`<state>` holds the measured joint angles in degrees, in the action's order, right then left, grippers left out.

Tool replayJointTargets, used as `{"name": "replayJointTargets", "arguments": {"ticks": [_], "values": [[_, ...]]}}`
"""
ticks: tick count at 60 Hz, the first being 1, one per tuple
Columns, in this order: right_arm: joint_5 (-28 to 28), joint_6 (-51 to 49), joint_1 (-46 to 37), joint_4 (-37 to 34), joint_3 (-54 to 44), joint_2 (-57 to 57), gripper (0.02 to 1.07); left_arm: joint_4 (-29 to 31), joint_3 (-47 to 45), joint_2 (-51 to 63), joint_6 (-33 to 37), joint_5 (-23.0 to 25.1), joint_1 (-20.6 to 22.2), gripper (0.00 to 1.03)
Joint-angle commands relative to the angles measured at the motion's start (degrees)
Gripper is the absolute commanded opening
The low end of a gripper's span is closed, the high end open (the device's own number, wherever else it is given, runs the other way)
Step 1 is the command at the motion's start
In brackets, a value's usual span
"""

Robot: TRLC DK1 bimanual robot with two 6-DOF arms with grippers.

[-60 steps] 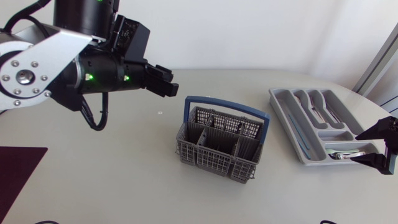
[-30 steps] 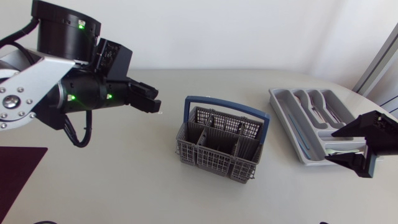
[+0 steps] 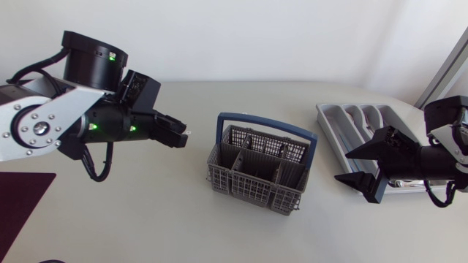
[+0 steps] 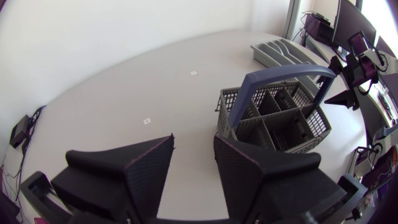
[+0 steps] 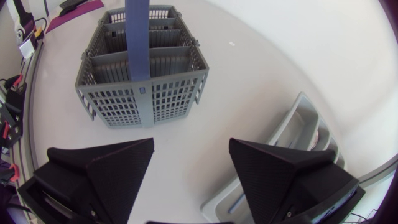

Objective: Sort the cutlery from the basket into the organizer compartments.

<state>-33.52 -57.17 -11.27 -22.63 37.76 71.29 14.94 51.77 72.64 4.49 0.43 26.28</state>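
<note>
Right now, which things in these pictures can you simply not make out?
- Head view: the right hand covers the near end of the organizer; what lies there is hidden.
- Head view: the mesh walls of the basket hide its compartment floors; whether anything is left inside cannot be told.
- Left wrist view: the organizer is too small to read its contents.
- Right wrist view: the hand's finger cuts off most of the organizer.
</note>
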Motion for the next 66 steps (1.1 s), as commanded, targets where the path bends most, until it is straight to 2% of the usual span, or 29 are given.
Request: {"name": "replayJointTargets", "arguments": {"ticks": [1, 5, 8, 12, 17, 25, 31, 47, 66], "values": [[0.5, 5.0, 2.6, 1.3, -1.4, -0.1, 0.55, -1.0, -1.2, 2.3, 0.9, 1.0, -0.7, 0.27], [0.5, 7.1, 4.3, 2.5, -1.4, 0.1, 0.31, -1.5, -1.3, 3.4, 1.4, 1.1, -0.9, 0.18], [0.5, 8.1, 5.6, 3.2, -1.4, 0.4, 0.18, -1.7, -1.2, 4.4, 1.6, 1.6, -1.3, 0.11], [0.6, 9.7, 7.8, 3.7, -1.2, 1.1, 0.13, -2.1, -1.1, 6.2, 1.9, 2.2, -1.7, 0.04], [0.6, 11.9, 9.9, 4.4, -0.8, 2.0, 0.09, -2.1, -1.0, 9.0, 2.8, 3.3, -1.6, 0.04], [1.3, 14.5, 12.8, 5.3, 0.3, 3.6, 0.08, -1.6, -0.6, 12.8, 4.3, 6.3, -1.0, 0.04], [3.5, 16.5, 15.5, 6.9, 1.3, 6.0, 0.08, -0.1, 0.0, 13.8, 5.4, 11.3, -1.0, 0.04], [6.8, 21.4, 19.9, 9.3, 7.7, 13.5, 0.08, -0.1, -0.3, 16.5, 7.9, 13.8, -0.4, 0.04], [10.0, 27.1, 24.5, 12.1, 18.5, 25.0, 0.08, -1.0, -0.4, 17.9, 10.6, 16.5, -5.1, 0.04]]}}
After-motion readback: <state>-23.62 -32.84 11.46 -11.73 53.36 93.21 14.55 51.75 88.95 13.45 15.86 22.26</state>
